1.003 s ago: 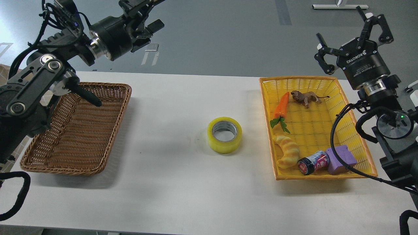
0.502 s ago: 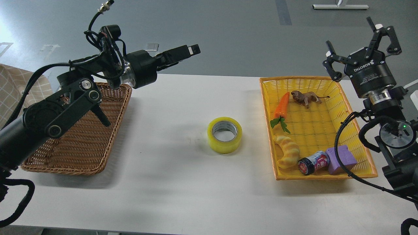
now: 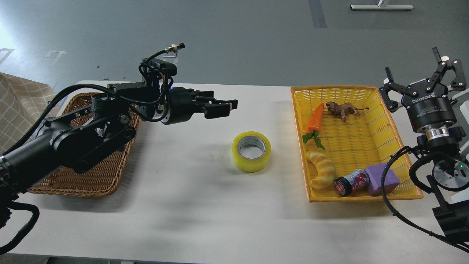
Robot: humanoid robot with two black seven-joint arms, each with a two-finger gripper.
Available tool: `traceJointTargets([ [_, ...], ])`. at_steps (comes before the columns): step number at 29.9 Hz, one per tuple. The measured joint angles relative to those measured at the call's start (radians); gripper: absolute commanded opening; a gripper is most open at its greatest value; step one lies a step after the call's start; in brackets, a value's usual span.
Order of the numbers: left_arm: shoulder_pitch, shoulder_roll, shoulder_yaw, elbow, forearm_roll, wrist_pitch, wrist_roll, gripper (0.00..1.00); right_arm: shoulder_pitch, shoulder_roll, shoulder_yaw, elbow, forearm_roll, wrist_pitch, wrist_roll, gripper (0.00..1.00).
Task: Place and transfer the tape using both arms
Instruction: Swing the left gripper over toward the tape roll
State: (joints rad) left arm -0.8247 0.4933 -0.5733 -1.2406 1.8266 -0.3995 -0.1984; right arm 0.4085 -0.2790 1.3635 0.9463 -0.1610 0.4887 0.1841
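tape [image 3: 251, 151]: lies flat on the bench [image 3: 205, 205], mid-bench, between the brown wicker basket [image 3: 106, 176] and the yellow basket [image 3: 370, 93]; touches neither.
tape axis: core hole faces up, so the roll's axis stands upright; round footprint, no long axis across the bench, no pointing direction to speak of.
left end effector [image 3: 225, 106]: hangs above the bench, fingers reaching out level toward the right; nothing between the fingers; seen side-on, so the gap is hard to judge.
tape from left end effector: below and a little right, toward the camera; near but apart.
right end effector [image 3: 427, 79]: raised beyond the yellow basket's far right corner, fingers spread, holds nothing.
nearer arm: left, clearly; right is well apart with the yellow basket in between.
next move, judged: left drops and tips fingers downward to straddle the roll's wall.
risk, judged: level fingers would push the roll instead of gripping it.
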Motion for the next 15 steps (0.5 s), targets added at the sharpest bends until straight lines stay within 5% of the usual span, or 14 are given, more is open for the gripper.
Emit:
traceJointTargets([
  [10, -0.105, -0.033, 0.159, 0.011, 0.062, -0.001, 0.017, 0.98, -0.005, 0.024, 0.009, 0.0, 0.0, 0.0, 0.0, 1.0],
  [15, -0.129, -0.066, 0.206, 0.025, 0.068, -0.006, 0.07, 0.98, 0.002, 0.03, 0.009, -0.007, -0.001, 0.0, 0.0, 1.0],
])
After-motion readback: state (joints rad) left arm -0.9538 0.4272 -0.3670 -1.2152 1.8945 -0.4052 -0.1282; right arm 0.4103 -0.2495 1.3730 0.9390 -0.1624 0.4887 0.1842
